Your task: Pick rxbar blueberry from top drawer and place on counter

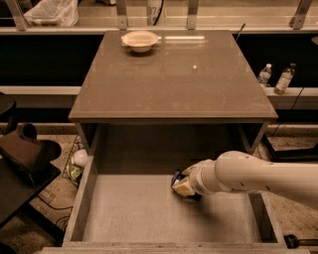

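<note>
Along the top of the frame runs a pale ledge with metal posts, and a crumpled white bag lies at its upper left end. At the left edge, lower down, sits a dark bulky shape on a black stand. Just right of it a small white round thing rests on the speckled ground, close against the outside of the drawer's left wall.

A glossy brown counter fills the middle of the frame. A pale bowl stands upright near its far edge, left of centre.

Below the counter's front edge the drawer is pulled out towards the bottom of the frame, its grey speckled floor in view between low straight walls.

Right of the drawer's centre, near the back, a small dark snack bar shows at the tip of the gripper. The gripper is down inside the drawer and touches the bar or sits just against it. It is closing, but I cannot tell whether the bar is off the floor.

A thick white arm reaches in from the lower right edge over the drawer's right wall.

At the right edge, two small bottles stand upright on a low shelf beside the counter.
</note>
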